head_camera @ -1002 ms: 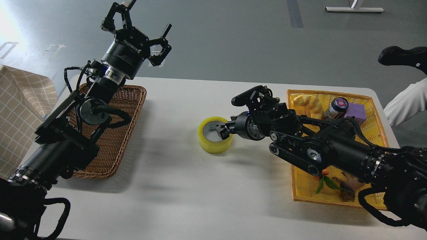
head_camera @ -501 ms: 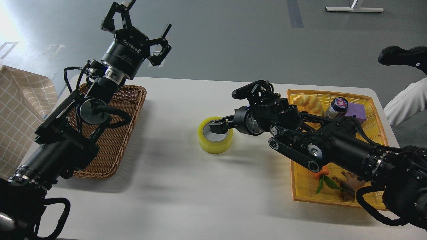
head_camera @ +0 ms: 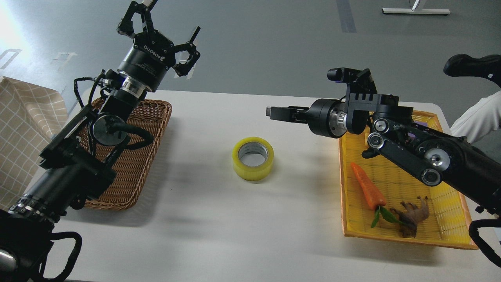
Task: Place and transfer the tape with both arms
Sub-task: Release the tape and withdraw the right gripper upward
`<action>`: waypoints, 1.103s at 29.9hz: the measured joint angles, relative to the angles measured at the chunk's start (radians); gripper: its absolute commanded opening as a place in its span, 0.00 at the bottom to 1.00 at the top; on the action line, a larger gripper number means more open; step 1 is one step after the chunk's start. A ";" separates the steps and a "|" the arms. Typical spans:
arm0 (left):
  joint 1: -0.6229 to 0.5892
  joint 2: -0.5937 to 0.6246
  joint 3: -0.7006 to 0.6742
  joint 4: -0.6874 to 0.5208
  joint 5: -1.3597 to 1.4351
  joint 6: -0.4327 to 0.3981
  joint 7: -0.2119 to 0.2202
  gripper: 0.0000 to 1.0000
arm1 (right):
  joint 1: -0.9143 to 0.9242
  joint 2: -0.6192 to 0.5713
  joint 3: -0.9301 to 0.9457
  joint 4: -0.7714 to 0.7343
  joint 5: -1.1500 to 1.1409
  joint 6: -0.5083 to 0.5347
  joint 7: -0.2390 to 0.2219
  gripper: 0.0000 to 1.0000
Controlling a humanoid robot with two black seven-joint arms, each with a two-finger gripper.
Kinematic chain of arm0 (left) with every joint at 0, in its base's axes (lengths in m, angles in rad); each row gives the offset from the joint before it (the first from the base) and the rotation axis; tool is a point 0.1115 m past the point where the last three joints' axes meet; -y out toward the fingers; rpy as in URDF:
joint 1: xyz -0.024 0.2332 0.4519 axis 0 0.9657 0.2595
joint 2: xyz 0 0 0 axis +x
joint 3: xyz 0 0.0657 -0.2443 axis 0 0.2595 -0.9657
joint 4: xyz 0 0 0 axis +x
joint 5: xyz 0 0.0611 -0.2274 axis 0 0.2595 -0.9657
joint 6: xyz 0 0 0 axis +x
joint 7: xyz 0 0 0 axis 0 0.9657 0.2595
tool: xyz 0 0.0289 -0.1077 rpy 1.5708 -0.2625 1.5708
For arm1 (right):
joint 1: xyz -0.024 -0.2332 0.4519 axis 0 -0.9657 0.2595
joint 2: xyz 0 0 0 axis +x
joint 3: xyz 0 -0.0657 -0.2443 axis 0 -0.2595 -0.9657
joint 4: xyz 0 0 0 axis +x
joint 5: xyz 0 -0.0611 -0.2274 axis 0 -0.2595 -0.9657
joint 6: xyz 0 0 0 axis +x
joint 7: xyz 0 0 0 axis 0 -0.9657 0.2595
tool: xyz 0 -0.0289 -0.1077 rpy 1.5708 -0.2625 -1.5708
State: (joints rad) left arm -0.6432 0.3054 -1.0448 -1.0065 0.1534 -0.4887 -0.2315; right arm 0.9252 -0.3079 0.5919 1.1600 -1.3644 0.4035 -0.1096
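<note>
The tape (head_camera: 253,158), a yellow roll with a pale grey core, lies flat on the white table (head_camera: 219,219) near its middle, and nothing touches it. My right gripper (head_camera: 274,112) hangs in the air above and to the right of the roll, pointing left. It holds nothing, and its fingers are seen side-on as one narrow bar. My left gripper (head_camera: 164,33) is raised high at the far left above the wicker basket, with its fingers spread open and empty.
A brown wicker basket (head_camera: 152,117) sits at the left under my left arm. A yellow tray (head_camera: 395,231) at the right holds a carrot (head_camera: 366,190) and a brown root (head_camera: 413,213). A checked cloth (head_camera: 19,133) lies at the far left.
My right gripper has let go of the tape and pulled up and back to the right. The roll stays on the table. The left arm has hardly moved.
</note>
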 measured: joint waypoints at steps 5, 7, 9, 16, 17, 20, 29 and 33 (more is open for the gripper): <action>0.000 -0.002 0.000 0.000 0.000 0.000 0.001 0.98 | -0.108 -0.027 0.220 0.052 0.100 0.017 0.034 1.00; 0.000 -0.002 0.000 0.000 0.000 0.000 0.003 0.98 | -0.146 -0.028 0.319 0.057 0.134 0.050 0.060 1.00; 0.000 -0.003 0.001 0.000 0.000 0.000 0.005 0.98 | -0.182 -0.024 0.410 0.059 0.178 0.075 0.092 1.00; 0.000 -0.002 0.002 0.000 0.000 0.000 0.007 0.98 | -0.294 -0.019 0.648 0.045 0.509 0.085 0.145 1.00; 0.000 -0.002 0.002 0.000 0.000 0.000 0.008 0.98 | -0.308 -0.019 0.681 0.040 0.574 0.085 0.145 1.00; -0.001 -0.002 0.003 0.000 0.000 0.000 0.009 0.98 | -0.327 -0.018 0.756 0.017 0.740 0.085 0.145 1.00; -0.009 -0.002 0.009 0.000 0.000 0.000 0.011 0.98 | -0.331 0.106 0.972 -0.126 1.033 0.085 0.138 1.00; -0.014 0.000 0.009 0.000 0.000 0.000 0.011 0.98 | -0.331 0.171 1.009 -0.146 1.043 0.085 0.135 1.00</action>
State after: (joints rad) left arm -0.6576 0.3050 -1.0360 -1.0063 0.1534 -0.4887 -0.2208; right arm 0.5942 -0.1372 1.6010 1.0141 -0.3215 0.4886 0.0252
